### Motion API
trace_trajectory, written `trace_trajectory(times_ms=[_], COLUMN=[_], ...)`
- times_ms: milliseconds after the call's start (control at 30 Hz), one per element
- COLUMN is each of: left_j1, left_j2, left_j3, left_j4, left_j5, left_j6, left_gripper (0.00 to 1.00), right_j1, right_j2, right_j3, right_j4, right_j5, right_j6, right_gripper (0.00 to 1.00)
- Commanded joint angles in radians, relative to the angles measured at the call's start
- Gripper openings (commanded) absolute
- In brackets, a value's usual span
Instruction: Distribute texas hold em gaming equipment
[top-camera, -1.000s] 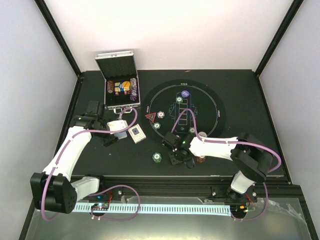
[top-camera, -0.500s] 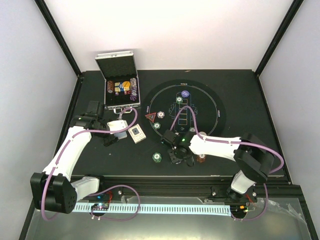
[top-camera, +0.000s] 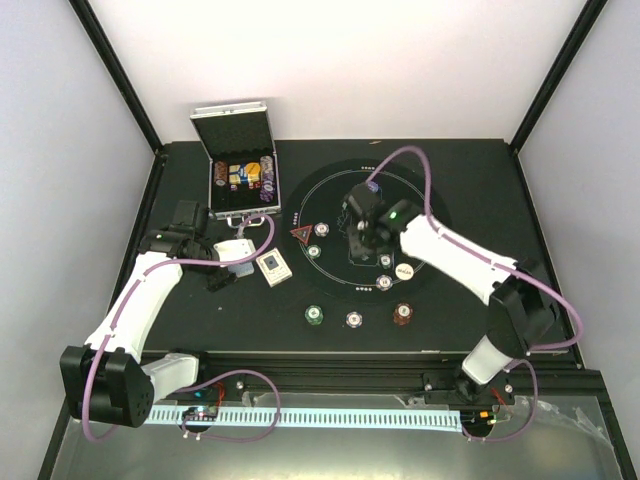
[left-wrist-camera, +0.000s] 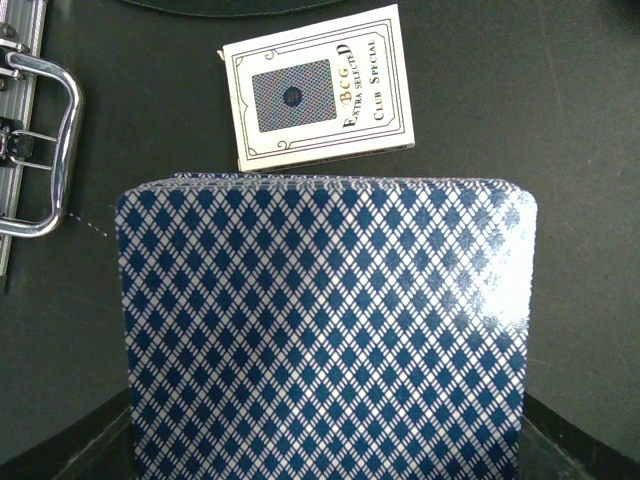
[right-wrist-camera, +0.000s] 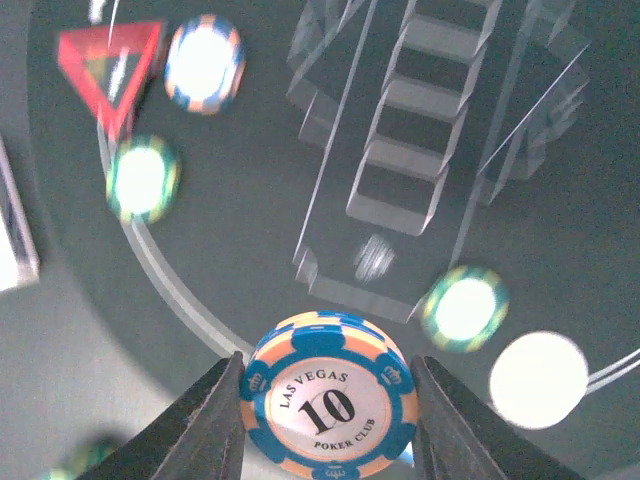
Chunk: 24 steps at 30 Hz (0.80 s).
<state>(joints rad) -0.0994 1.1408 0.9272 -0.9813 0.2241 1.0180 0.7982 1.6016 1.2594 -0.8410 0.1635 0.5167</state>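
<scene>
Right tool (right-wrist-camera: 330, 388) pinches the blue chip (right-wrist-camera: 328, 408) over the mat (top-camera: 432, 205), left tool (top-camera: 230, 260) clamps the cards (left-wrist-camera: 325, 330). Set that chip down flat on a bare patch, clear of its neighbours

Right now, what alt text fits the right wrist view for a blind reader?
The right tool grips a blue-and-orange chip marked 10 by its edges, over the black mat. Blurred beyond: a red triangle token, a similar chip, green chips and a white button.
</scene>
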Motion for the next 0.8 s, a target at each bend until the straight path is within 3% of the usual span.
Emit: trace_trajectory(times_ms=[0, 267, 433, 767], left_j1=[0.003, 0.001, 0.003, 0.003], left_j2=[-0.011, -0.01, -0.011, 0.004], left_j3=[0.039, 0.041, 0.037, 0.041], left_j4=[-0.025, -0.029, -0.026, -0.018], left_j5=[0.009, 0.018, 0.007, 0.004], left_j6=[0.01, 0.008, 0.01, 0.008], left_gripper=[0.02, 0.02, 0.01, 0.02], right_j1=[-0.167, -0.378, -0.427, -0.429], right_j2=[0.1, 0.489, 0.702, 0.783], right_j3=[0.208, 0.641, 0.873, 0.778], right_j4=[-0.003, -0.05, -0.126, -0.054], right_j5=[0.07, 0.065, 0.012, -0.044], right_j6=[-0.117, -0.164, -0.158, -0.141], right_gripper=[0.37, 0.37, 0.37, 0.37])
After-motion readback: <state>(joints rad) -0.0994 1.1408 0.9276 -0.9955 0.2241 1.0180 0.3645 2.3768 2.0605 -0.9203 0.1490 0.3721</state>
